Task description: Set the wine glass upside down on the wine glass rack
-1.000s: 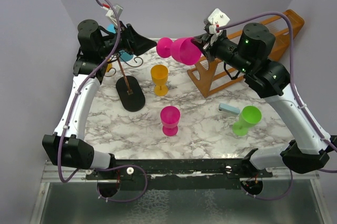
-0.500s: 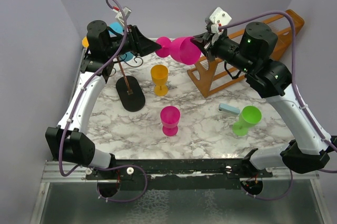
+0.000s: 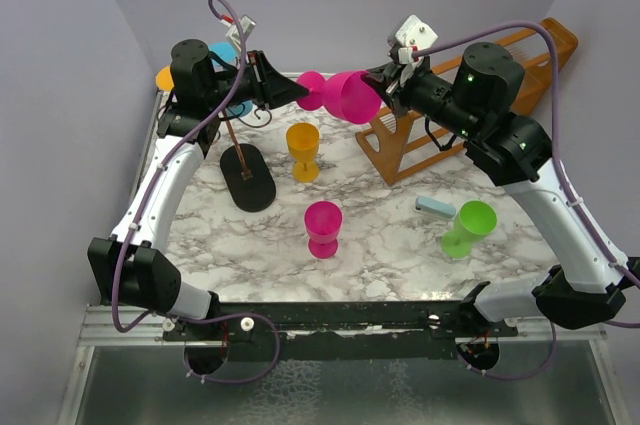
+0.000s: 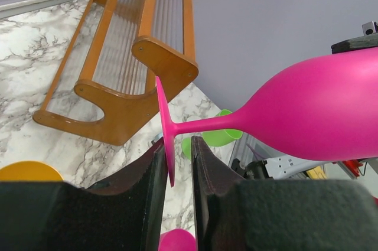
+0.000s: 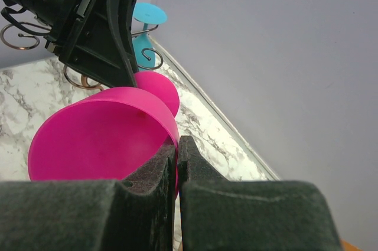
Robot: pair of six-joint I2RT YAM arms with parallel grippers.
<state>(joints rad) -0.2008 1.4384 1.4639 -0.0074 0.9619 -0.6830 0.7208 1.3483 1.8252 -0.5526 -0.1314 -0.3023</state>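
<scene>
- The wine glass [image 3: 350,95] is the magenta one. It is held in mid-air on its side, level with the top of the wine glass rack [image 3: 248,177] and just beside the rack's hooks, with its foot pointing at the rack.
- It looks to me like moulded plastic: light, stiff, smooth and probably slippery. The thin stem would be the weak spot.
- The right gripper [image 5: 177,144] has its jaws pressed together on the bowl's rim wall, one finger inside and one outside. That is a small hold on a curved, slick surface, and I would not trust it while the glass is being turned.
- The left gripper [image 4: 177,156], on the rack's side of the glass, stands astride the flat foot with its jaws narrowly apart. A sliver of gap shows on one side, so I'd say it is not clamped yet.
- The foot or the stem just behind it seems the better hold, since it leaves the bowl free to hang mouth-down.
- A blue glass [image 5: 147,15] already hangs on the rack's far side.
- The wooden rack [image 3: 400,150] sits well away from the wine glass rack, beyond the held glass.
</scene>
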